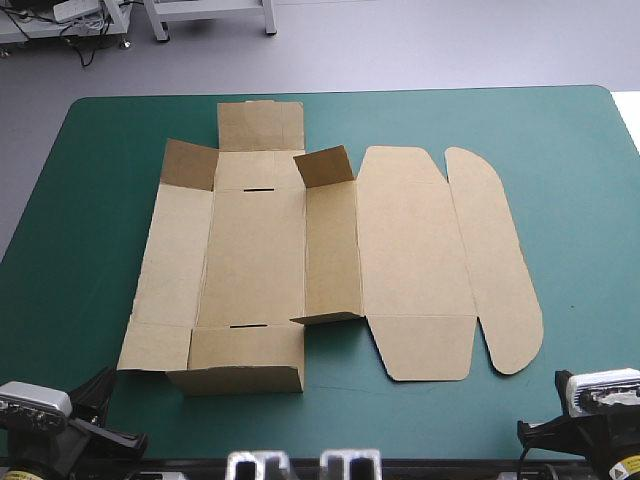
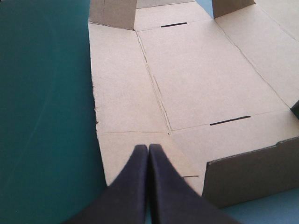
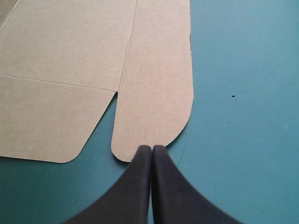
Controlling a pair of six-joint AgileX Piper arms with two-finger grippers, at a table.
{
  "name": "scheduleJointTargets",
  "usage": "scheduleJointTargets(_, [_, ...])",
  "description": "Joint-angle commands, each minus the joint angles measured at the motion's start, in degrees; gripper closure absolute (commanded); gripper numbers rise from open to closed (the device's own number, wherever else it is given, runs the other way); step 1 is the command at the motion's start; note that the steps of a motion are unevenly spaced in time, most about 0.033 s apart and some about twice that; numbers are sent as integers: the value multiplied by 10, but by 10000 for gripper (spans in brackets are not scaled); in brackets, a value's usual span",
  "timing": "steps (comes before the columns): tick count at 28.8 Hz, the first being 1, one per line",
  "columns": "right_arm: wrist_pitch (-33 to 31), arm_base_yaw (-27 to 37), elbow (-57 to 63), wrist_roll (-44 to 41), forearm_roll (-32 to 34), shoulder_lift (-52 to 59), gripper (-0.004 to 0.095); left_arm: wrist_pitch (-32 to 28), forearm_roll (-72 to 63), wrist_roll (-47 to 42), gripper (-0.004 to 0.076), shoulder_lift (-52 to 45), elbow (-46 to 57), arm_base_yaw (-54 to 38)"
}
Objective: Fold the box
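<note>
Box (image 1: pixel 330 260) lay unfolded and mostly flat near the middle of the teal-green table cover (image 1: pixel 570 150), a cut brown sheet with the tray panels toward the left and the lid with its rounded flap (image 1: pixel 497 262) toward the right. Both arms sat back at the near edge, neither gripping board. Left gripper (image 2: pixel 148 149) had its black fingers pressed together into one point, holding nothing, over the near-left corner panel (image 2: pixel 117 154); right gripper (image 3: pixel 152 148) was likewise closed and empty, tip just beside the near end of the rounded flap. Board looked light, thin and stiff, likely to bend only along the scored creases and to slide on the smooth cover if pushed from one side, so one arm would probably need to pin it while the other lifted. Best hold judged to be a free edge: the long left side panel, or the near end wall (image 1: pixel 240 378), which stood partly tipped up. High view gave the whole layout, two small corner flaps (image 1: pixel 190 165) standing at the far end and both narrow slots (image 1: pixel 250 188); wrist views cut most of that off. Left wrist view showed creases, the near slot and the raised near wall's cut edge close up; right wrist view showed only a lid corner, the rounded flap and bare cover
</note>
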State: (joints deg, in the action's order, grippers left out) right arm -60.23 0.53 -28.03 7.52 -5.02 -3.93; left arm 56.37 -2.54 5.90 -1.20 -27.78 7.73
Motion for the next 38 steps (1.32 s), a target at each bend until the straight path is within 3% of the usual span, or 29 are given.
scheduleJointTargets(1, [38,0,-17,3,0,-9,921,-39,-8,-1,733,4,-16,0])
scheduleJointTargets(8, [39,0,-17,3,2,-9,921,-46,16,-1,733,70,-64,0])
scheduleJointTargets(14, [39,0,-17,3,2,-9,921,-89,25,-1,733,170,-135,0])
scheduleJointTargets(22, [39,0,-17,3,2,-9,921,-218,74,-3,733,292,-192,0])
scheduleJointTargets(25, [39,0,-17,3,2,-9,921,-219,113,-44,733,331,-205,0])
scheduleJointTargets(32, [39,0,-17,3,2,-9,921,-218,302,-253,732,436,-210,0])
scheduleJointTargets(38, [40,0,-17,3,2,-9,921,-217,317,-290,730,552,-245,-2])
